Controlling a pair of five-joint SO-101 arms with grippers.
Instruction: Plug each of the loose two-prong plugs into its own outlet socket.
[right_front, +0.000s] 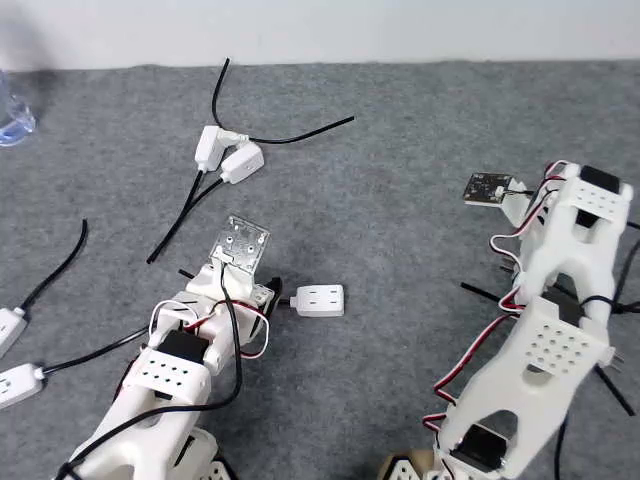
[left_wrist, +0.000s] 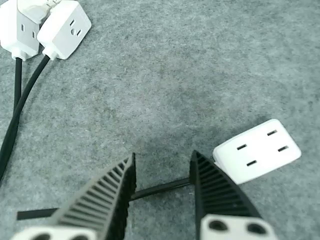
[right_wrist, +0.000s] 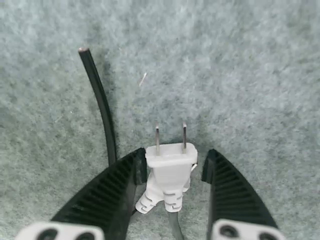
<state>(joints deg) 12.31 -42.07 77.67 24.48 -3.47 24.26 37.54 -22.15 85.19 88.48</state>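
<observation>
My right gripper (right_wrist: 172, 157) is open and low over the carpet, straddling a white two-prong plug (right_wrist: 170, 165). The plug's prongs point away from the wrist; one finger (right_wrist: 120, 185) touches its side and the other stands slightly off it. My left gripper (left_wrist: 162, 160) is open above a thin black cord (left_wrist: 160, 189). Just beside one of its fingers lies a white outlet block (left_wrist: 257, 150) with slots facing up, also seen at the table's middle as the outlet block (right_front: 318, 300). Two white outlet cubes (right_front: 228, 155) on black cords lie farther back.
A loose black cord end (right_wrist: 97, 100) lies beside the plug. More white outlet blocks on cords sit at the left edge of the grey carpet (right_front: 400, 150). The right arm (right_front: 550, 330) stands at the right. A clear bottle (right_front: 12, 110) is at the far left.
</observation>
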